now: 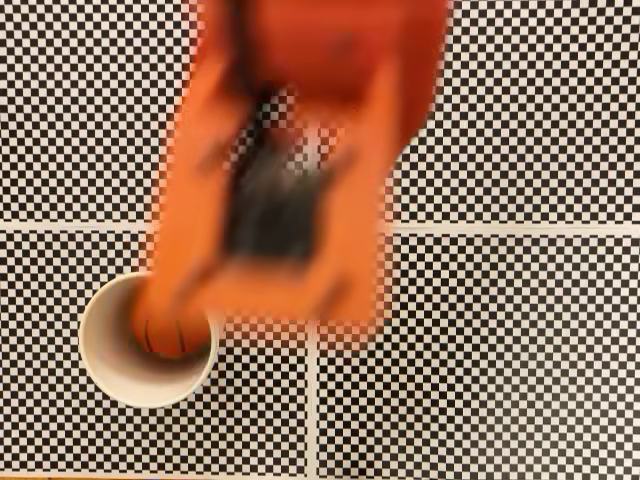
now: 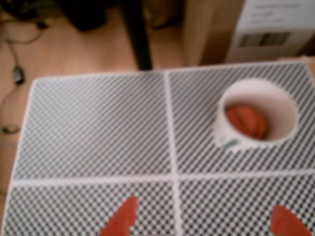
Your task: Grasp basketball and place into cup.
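Two fingertips: we record two orange gripper (image 2: 206, 223) tips at the bottom edge of the wrist view, one at lower left (image 2: 123, 219), one at lower right (image 2: 288, 225), set well apart with bare mat between them.
Gripper state: we judge the jaws spread wide, with nothing between them.
Gripper, fixed view: we see the orange arm body (image 1: 300, 150) as a motion-blurred mass; its lower end overlaps the cup's upper rim. Individual fingers cannot be told apart there.
Basketball: we find the dark orange-red ball (image 2: 248, 122) with thin black seams lying inside the cup, ahead of the fingertips and nearer the right-hand one in the wrist view. In the fixed view it (image 1: 172, 335) sits in the cup just below the blurred arm's lower left corner.
Contact: we see the ball clear of both fingertips in the wrist view.
Cup: we note the cream-white paper cup (image 2: 231, 140) upright on the mat, mouth open upward, a small green-and-white patch on its outer wall facing the gripper. In the fixed view its rim (image 1: 100, 370) lies below and left of the arm.
Mat: we note a black-and-white checkered surface (image 2: 98, 128) crossed by white lines, under the gripper and cup.
Beyond mat: we see a wooden floor (image 2: 74, 49), a dark upright post (image 2: 138, 39), a cardboard box (image 2: 275, 24) and cables (image 2: 17, 73) past the mat's far edge.
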Tool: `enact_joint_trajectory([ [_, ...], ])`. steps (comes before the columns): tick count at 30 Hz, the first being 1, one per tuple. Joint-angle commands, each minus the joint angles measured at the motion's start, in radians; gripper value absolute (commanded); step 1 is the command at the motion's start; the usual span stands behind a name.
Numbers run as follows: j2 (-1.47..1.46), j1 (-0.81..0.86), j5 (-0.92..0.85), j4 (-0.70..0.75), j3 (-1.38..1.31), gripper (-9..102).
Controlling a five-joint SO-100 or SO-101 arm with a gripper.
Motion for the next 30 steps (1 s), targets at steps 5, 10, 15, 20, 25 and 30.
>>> enact_joint_trajectory([
  [5,0.541,-0.054,-0.002,-0.011,0.417,34],
  [10,0.79,-0.048,-0.012,-0.025,0.609,34],
  [15,0.997,-0.032,-0.009,-0.164,0.83,34],
  [20,0.997,0.018,-0.041,-0.405,0.963,31],
  [25,0.997,0.075,-0.058,-0.712,1.19,24],
  [30,0.997,0.071,-0.112,-0.853,1.362,19],
])
